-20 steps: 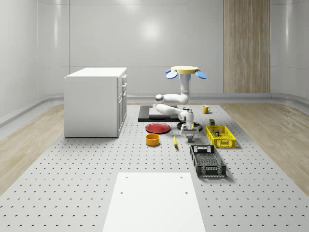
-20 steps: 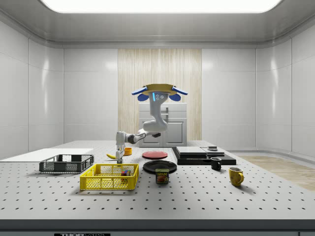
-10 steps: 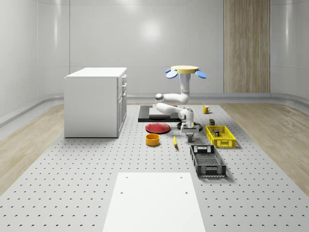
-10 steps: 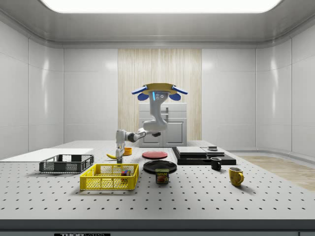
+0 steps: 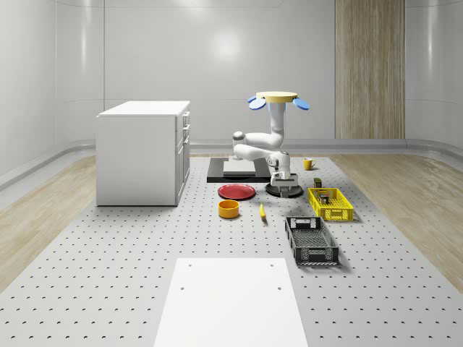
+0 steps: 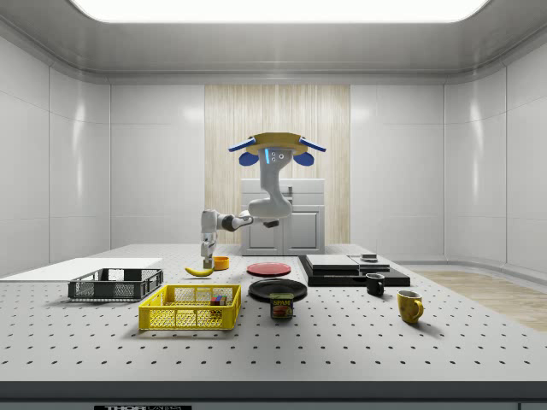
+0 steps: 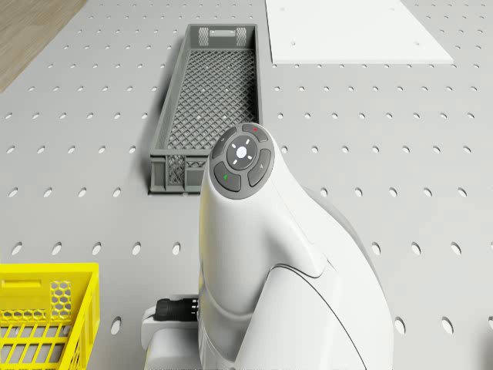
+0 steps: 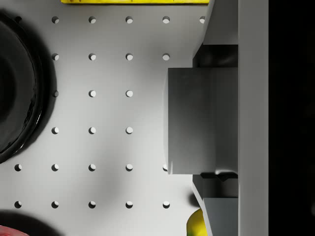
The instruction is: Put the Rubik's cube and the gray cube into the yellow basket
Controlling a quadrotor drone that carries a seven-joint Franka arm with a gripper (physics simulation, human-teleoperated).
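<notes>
The gray cube (image 8: 202, 120) sits clamped between the gripper (image 8: 216, 120) fingers at the frame's right. Drone (image 5: 278, 98) hovers above center; yellow basket (image 5: 330, 204) at center-right holds a Rubik's cube (image 6: 220, 299).

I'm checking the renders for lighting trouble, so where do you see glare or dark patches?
Whole-scene view: a soft bright patch on the back wall. Side view: the ceiling light panel is blown white. Wrist view: a black band down one edge beside the gray cube.
</notes>
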